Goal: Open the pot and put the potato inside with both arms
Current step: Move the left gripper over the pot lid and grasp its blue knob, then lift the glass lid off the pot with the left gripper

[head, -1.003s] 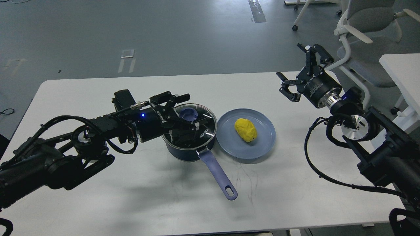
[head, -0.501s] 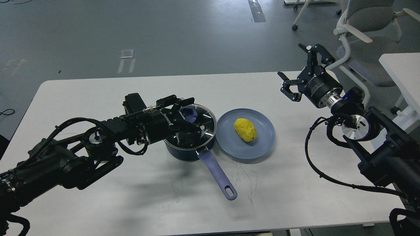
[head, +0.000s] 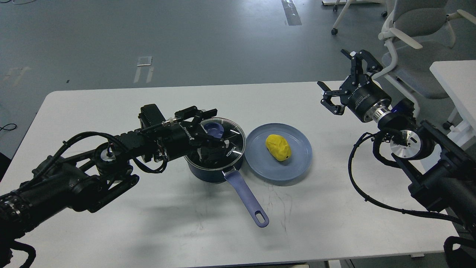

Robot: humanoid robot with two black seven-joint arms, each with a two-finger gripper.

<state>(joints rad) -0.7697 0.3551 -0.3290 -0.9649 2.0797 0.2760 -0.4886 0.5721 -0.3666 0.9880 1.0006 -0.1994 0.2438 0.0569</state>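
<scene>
A dark blue saucepan (head: 217,163) with a glass lid (head: 232,139) and a long blue handle (head: 245,197) stands mid-table. My left gripper (head: 212,127) lies low over the lid, open, with one finger on each side of the blue lid knob (head: 215,129); I cannot tell whether they touch it. A yellow potato (head: 278,147) lies on a blue plate (head: 260,163) just right of the pot. My right gripper (head: 334,72) is open and empty, raised above the table's far right corner, well away from the potato.
The white table (head: 148,230) carries only the pot and plate. A grey office chair (head: 412,41) and a second white table (head: 455,82) stand close behind my right arm. The pot handle points toward the front edge.
My left arm has moved only a little, lowering the gripper slightly over the lid and around the knob. My right gripper has barely moved. Pot, plate and potato have not moved.
</scene>
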